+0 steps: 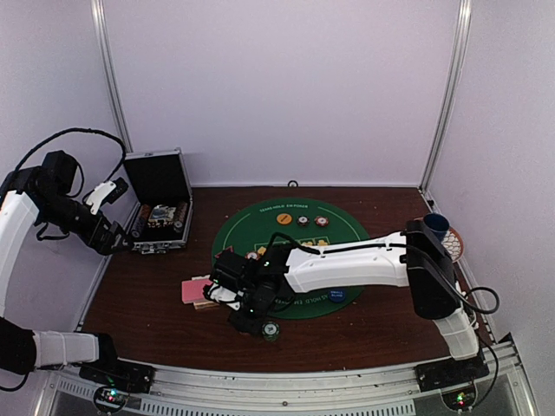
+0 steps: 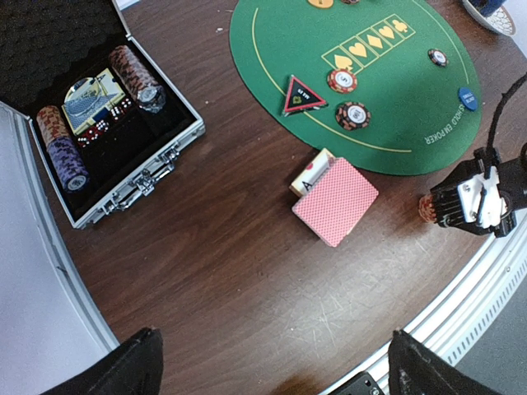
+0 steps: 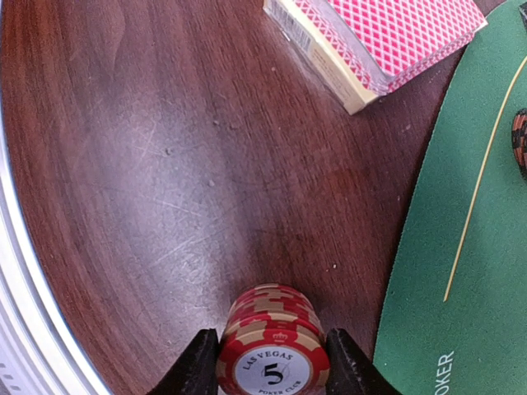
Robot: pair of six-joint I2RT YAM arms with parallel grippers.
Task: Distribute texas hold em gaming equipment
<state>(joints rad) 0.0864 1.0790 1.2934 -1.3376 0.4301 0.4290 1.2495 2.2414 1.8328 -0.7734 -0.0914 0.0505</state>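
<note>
Partly closed, right end effector (image 3: 272, 366) pinches red chip stack (image 3: 270, 325).

I note the table (image 3: 148, 164) as dark wood, glossy, finely scratched. The mat (image 3: 465, 271) looks matt green cloth. The cards (image 3: 403, 29) appear paper, smooth-backed. The stack of chips (image 3: 272, 341) has a shiny printed face. The case (image 2: 123, 188) shows bright metal edging, foam lining (image 2: 49, 33) inside.

A black silver-edged case (image 1: 160, 186) lies open far left on the brown table (image 1: 147, 316); a blue cup (image 1: 436, 224) stands on a patterned plate (image 1: 455, 249) far right
</note>
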